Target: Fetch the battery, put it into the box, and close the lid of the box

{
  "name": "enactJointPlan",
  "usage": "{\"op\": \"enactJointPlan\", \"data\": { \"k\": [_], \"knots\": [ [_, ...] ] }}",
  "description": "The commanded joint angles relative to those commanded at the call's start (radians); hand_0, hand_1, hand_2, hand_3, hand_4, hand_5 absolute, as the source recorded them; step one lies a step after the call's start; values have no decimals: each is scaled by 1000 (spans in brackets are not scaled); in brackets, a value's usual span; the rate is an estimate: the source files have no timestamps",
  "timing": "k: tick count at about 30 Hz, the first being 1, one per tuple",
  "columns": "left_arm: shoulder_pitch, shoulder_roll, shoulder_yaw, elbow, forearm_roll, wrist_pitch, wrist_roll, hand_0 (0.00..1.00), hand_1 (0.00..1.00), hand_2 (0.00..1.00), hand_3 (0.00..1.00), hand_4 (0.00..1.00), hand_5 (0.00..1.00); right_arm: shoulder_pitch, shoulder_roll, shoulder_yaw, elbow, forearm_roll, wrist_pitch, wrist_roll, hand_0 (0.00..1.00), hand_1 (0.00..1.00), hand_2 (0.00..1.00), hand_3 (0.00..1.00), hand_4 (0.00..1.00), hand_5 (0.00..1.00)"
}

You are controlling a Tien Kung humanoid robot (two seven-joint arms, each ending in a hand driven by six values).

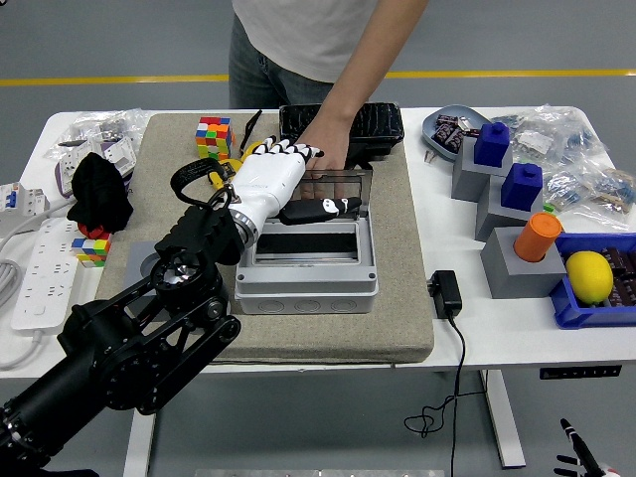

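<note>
the white left hand (273, 179), fingers spread and empty, risked jamming the person's hand (323, 151) under the grey plastic box's clear lid (333, 187).

Left hand (283, 179) over box (308, 263)

Before me stands a white rectangular table (477, 343) on white metal legs (505, 417), and a beige fabric mat (397, 298) covers its middle. Under it I see a smooth grey floor (119, 40) with a yellow painted line (109, 79) crossing behind the table's far side.
</note>
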Motion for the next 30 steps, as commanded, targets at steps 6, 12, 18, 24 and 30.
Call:
{"op": "enactJointPlan", "data": {
  "k": [6, 12, 18, 24, 30],
  "knots": [
    [0, 2, 5, -15, 0, -29, 14, 268, 415, 515, 519, 998, 998, 1, 0, -2, 0, 2, 1, 1, 805, 718, 722, 772, 998, 998],
    [2, 4, 11, -24, 0, -70, 28, 203, 262, 407, 433, 998, 998, 1, 0, 1, 0, -2, 0, 0, 806, 718, 722, 772, 998, 998],
    [4, 5, 17, -37, 0, -105, 40, 149, 170, 259, 294, 998, 998, -1, -1, 0, 0, -3, 1, 0, 805, 718, 722, 772, 998, 998],
    [13, 5, 30, -41, -24, -143, 52, 135, 136, 222, 245, 998, 998, -3, 0, -1, 0, -2, 1, 0, 805, 718, 722, 772, 998, 998],
    [21, 5, 42, -40, -47, -165, 60, 133, 131, 218, 230, 998, 998, -4, -1, 1, 0, -4, 1, -1, 805, 718, 722, 772, 998, 998]
  ]
}}
